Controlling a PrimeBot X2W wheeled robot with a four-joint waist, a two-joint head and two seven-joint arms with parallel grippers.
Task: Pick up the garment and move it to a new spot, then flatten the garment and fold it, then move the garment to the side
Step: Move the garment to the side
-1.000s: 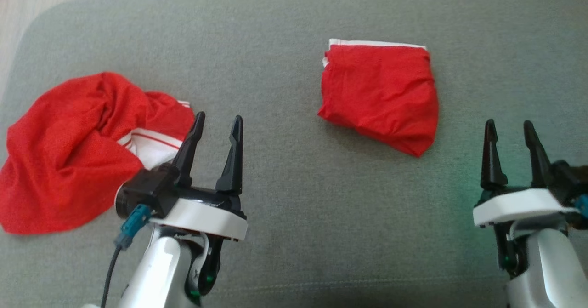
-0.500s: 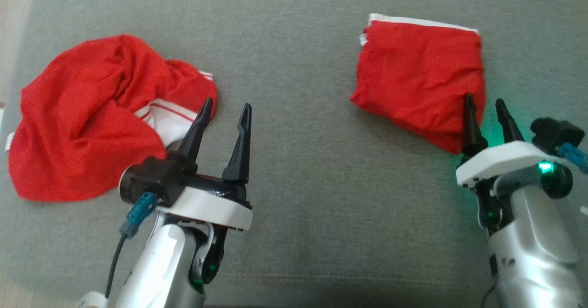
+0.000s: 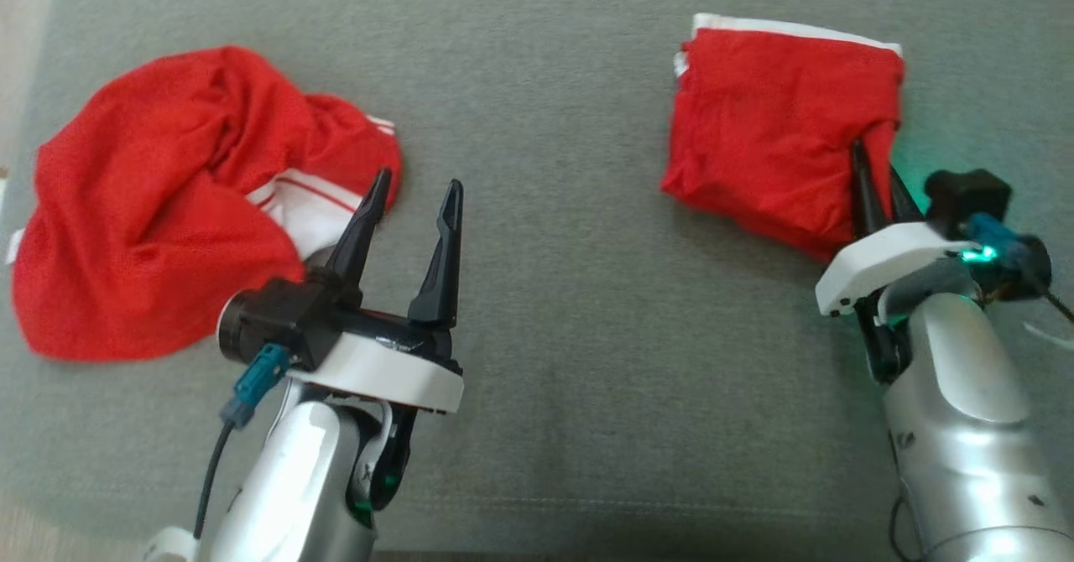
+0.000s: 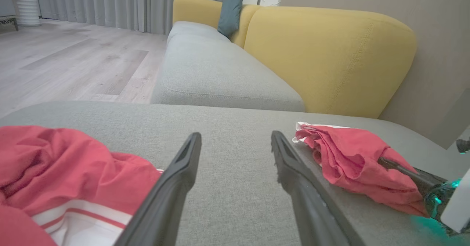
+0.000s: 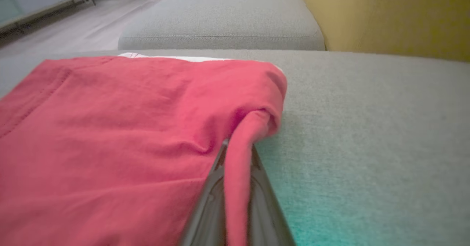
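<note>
Two garments, crumpled garment (image 3: 151, 210) and folded garment (image 3: 772, 117); two grippers, left gripper (image 3: 419, 178) and right gripper (image 3: 874, 163)

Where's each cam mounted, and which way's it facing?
Head: on the head, looking down at the grey fabric cushion; left hand, right hand and pale forearms show.
Left wrist: on that wrist, looking along its open fingers across the cushion toward a yellow sofa back.
Right wrist: on that wrist, looking along fingers shut on the folded red cloth garment.
Shared: all three show that garment.
</note>
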